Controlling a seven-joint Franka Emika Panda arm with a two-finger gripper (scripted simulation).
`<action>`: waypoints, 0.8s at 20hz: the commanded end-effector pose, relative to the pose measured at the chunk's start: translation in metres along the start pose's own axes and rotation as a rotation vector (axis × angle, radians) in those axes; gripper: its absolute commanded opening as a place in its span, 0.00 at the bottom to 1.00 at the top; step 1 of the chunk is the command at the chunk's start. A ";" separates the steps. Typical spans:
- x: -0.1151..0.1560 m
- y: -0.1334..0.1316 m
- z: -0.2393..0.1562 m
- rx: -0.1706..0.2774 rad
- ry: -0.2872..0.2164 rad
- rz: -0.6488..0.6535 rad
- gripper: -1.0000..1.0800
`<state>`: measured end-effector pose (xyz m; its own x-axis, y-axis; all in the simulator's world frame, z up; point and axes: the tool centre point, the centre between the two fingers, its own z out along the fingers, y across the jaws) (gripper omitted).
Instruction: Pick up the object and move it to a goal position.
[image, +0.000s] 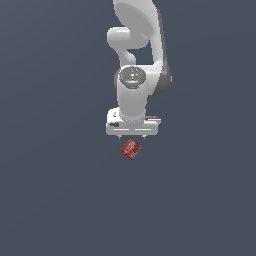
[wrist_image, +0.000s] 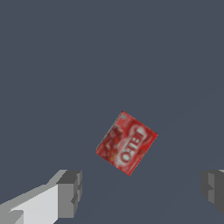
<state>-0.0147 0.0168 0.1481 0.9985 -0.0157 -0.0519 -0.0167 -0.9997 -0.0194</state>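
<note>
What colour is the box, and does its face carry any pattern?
Red, with white lettering on its face; the box shows best in the wrist view.

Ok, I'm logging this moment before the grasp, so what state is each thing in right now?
red box: lying flat on the grey floor, lettered face up, turned at an angle to the tool's fingers, not held.
tool: open, fingers spread wider than the box, nothing between them, touching nothing.
arm: reaching down, with the box just in front of the tool.
</note>
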 end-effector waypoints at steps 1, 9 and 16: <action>0.000 0.000 0.000 0.000 0.000 0.000 0.96; -0.005 0.029 0.004 -0.031 -0.009 0.027 0.96; -0.005 0.030 0.005 -0.032 -0.009 0.033 0.96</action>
<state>-0.0206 -0.0143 0.1434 0.9971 -0.0459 -0.0612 -0.0451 -0.9989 0.0150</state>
